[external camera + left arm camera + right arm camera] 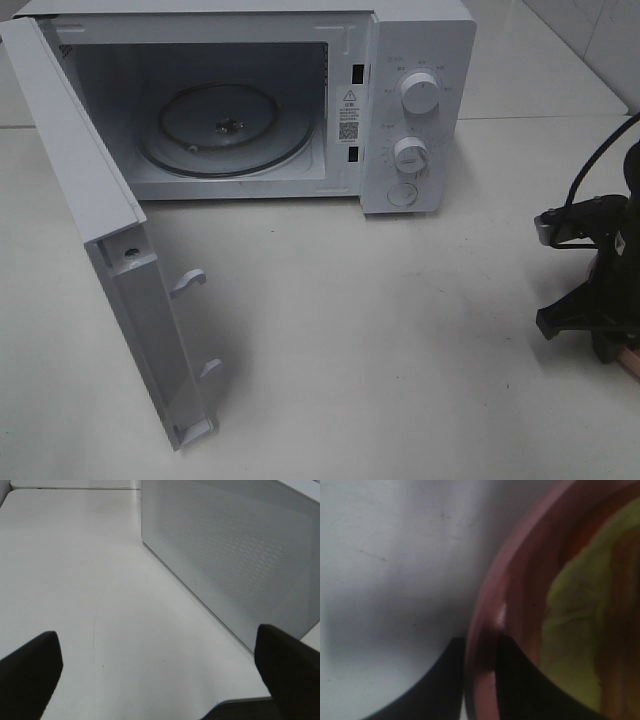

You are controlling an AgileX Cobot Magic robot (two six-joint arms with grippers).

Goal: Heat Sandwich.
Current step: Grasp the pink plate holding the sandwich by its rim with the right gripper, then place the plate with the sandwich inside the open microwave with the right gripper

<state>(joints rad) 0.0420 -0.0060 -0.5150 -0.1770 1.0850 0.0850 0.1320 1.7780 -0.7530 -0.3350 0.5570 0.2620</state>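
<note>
Black arm [612, 250], black cable [590, 165], black right hand

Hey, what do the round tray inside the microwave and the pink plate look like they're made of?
The round tray is probably clear glass: glossy and see-through, with bright reflections on it. The pink plate could be glazed ceramic or hard plastic: its rim is smooth with a small shiny highlight, but the view is too blurred to decide.

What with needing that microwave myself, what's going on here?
A two-armed robot is heating a sandwich. The microwave stands with its door open and the glass turntable bare. The right gripper has its fingers pinched on the rim of the pink plate carrying the sandwich, right of the microwave. The left gripper hangs open beside the microwave, holding nothing.
</note>
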